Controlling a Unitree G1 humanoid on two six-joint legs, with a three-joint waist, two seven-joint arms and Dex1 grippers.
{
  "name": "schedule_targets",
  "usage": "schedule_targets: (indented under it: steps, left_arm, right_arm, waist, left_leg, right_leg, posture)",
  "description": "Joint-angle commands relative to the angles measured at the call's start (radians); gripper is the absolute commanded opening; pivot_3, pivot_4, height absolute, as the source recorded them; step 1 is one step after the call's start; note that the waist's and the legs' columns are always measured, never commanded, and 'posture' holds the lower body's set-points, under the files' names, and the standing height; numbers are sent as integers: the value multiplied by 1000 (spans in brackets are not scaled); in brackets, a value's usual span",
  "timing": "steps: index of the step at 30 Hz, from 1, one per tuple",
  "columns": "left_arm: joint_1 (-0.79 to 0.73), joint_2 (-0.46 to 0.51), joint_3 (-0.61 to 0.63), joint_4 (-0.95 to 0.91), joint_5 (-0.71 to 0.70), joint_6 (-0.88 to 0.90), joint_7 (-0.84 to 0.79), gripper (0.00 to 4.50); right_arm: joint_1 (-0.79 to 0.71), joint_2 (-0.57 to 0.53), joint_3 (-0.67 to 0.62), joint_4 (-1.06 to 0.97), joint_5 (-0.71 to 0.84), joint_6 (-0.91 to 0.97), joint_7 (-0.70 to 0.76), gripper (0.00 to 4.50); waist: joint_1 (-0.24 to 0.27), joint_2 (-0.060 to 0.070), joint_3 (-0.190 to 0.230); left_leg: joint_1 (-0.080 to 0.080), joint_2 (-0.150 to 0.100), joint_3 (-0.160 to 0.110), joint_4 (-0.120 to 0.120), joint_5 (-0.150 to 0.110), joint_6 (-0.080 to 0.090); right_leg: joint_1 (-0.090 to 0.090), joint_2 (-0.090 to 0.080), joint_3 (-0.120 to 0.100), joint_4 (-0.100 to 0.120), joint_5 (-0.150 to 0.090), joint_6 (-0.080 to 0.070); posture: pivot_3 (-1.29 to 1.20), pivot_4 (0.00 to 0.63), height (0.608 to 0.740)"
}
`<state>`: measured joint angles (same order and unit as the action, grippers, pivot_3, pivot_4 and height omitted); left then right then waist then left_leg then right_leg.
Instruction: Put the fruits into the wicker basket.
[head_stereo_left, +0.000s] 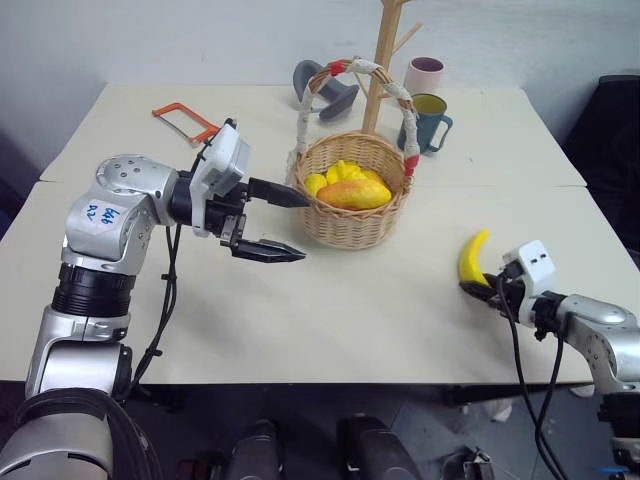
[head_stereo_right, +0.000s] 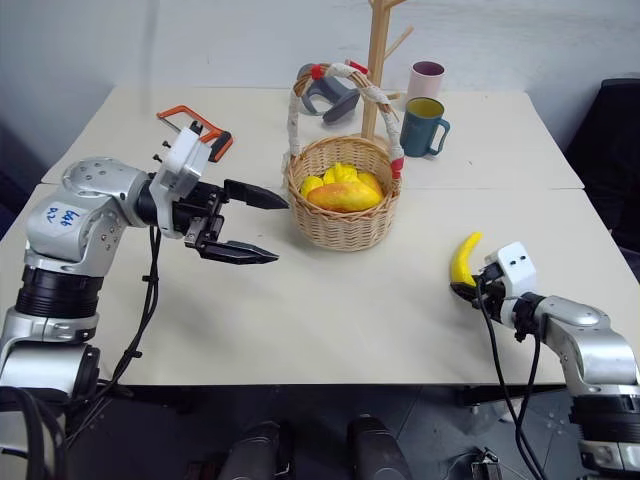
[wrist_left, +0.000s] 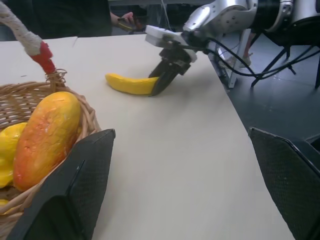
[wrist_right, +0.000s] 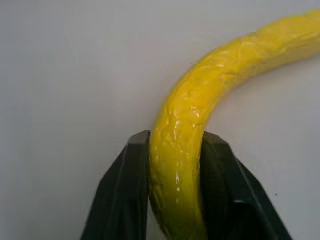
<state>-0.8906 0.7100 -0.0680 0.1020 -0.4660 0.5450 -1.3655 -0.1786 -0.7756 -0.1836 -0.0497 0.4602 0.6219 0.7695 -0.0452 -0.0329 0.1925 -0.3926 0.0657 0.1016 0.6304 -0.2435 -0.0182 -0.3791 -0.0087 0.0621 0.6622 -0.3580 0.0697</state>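
Hovering above the table (head_stereo_left: 330, 310), the left gripper (head_stereo_left: 295, 225) points toward the wicker basket (head_stereo_left: 352, 225), just short of its near wall. Its two black fingers are spread wide apart, with nothing between them.

An orange-framed hacksaw (head_stereo_left: 185, 122) lies on the far-left part of the table.

The wicker basket stands near the table's centre. The mango (head_stereo_left: 354, 193) lies inside it, resting on smaller yellow fruits (head_stereo_left: 340, 172). The handle (head_stereo_left: 385, 85), wrapped in white cloth with red bands, arches over the contents.

Behind the basket stand a wooden mug tree (head_stereo_left: 381, 60), a grey object with flared ends, a teal mug (head_stereo_left: 430, 120) and a pink mug (head_stereo_left: 424, 73).

The banana (head_stereo_left: 472, 258) lies on the table, well apart from the basket. The right gripper (head_stereo_left: 480, 290) has its fingers (wrist_right: 122, 195) pressed against both sides of the banana's near end.
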Motion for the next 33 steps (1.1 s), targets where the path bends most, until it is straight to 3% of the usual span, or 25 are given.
schedule_targets:
  steps: [1, 5, 8, 11, 14, 16, 21, 25, 30, 33]
  left_arm:
    - [8, 36, 62, -1, -20, 15, 18, 4500]
    - [-5, 36, 136, 11, -50, 61, 97, 4500]
    - [3, 51, 164, -2, -60, 75, 113, 4500]
    - [20, 61, 165, -16, -53, 63, 123, 4500]
    - [39, 61, 171, -48, -63, 69, 138, 4500]
    - [48, 62, 177, -61, -65, 70, 147, 4500]
    - [65, 75, 187, -66, -53, 50, 166, 4500]
    - [89, 77, 199, -95, -65, 56, 184, 4500]
    - [96, 69, 202, -110, -80, 63, 201, 4500]
    - [92, 65, 196, -104, -81, 58, 203, 4500]
  right_arm:
    - [30, -71, -71, -216, 112, 59, 92, 725]
    - [-3, -118, -97, -419, 321, 201, 141, 725]
    - [-168, -60, -45, -486, 463, 286, 67, 725]
    - [-386, 54, 31, -441, 508, 355, -46, 725]
    - [-694, 220, 184, -210, 350, 369, -181, 725]
    - [-837, 294, 250, -48, 246, 370, -247, 725]
    - [-1005, 372, 333, 229, 95, 309, -224, 725]
    - [-1070, 421, 368, 401, -16, 236, -218, 725]
    - [-1080, 439, 361, 440, -102, 167, -212, 2441]
    - [-1045, 399, 377, 309, -138, 160, -184, 3486]
  waist:
    - [-4, 1, 0]
    - [-9, 0, 1]
    - [-15, 0, 1]
    - [-22, 0, 1]
    - [-28, 0, 1]
    - [-30, 0, 1]
    - [-16, -1, 0]
    - [-17, -1, 0]
    - [-18, -1, 0]
    - [-18, -1, 0]
  left_leg:
    - [0, 0, 0, 0, 0, 0]
    - [0, 0, -1, 0, 0, 0]
    - [1, 1, -2, 0, 0, 0]
    - [2, 1, -2, -1, 0, -1]
    - [1, 1, -2, -1, -1, -2]
    - [-7, 0, 1, 1, 0, -1]
    - [-31, 0, 0, 8, 6, -8]
    - [-33, 0, 2, 9, 5, -8]
    - [-33, 0, 2, 13, 5, -7]
    - [-33, 0, 2, 16, 5, -7]
  right_leg:
    - [0, 0, 0, 0, 0, 0]
    - [0, 0, -1, 0, 0, 0]
    - [2, 0, -1, 0, 0, 0]
    - [1, -1, -1, 1, 0, 0]
    - [0, -1, -2, 1, -1, -1]
    - [-12, -3, 0, 8, -1, -1]
    - [-38, -3, -1, 21, -2, -5]
    - [-40, -3, 0, 22, -2, -5]
    - [-40, -2, 0, 24, -2, -5]
    - [-40, -2, 0, 27, -2, -5]
  posture:
    - [0, 150, 740]
    - [0, 150, 740]
    - [0, 150, 740]
    - [0, 150, 740]
    - [0, 150, 740]
    - [0, 150, 740]
    - [0, 150, 740]
    - [0, 150, 740]
    - [0, 150, 740]
    - [0, 150, 740]
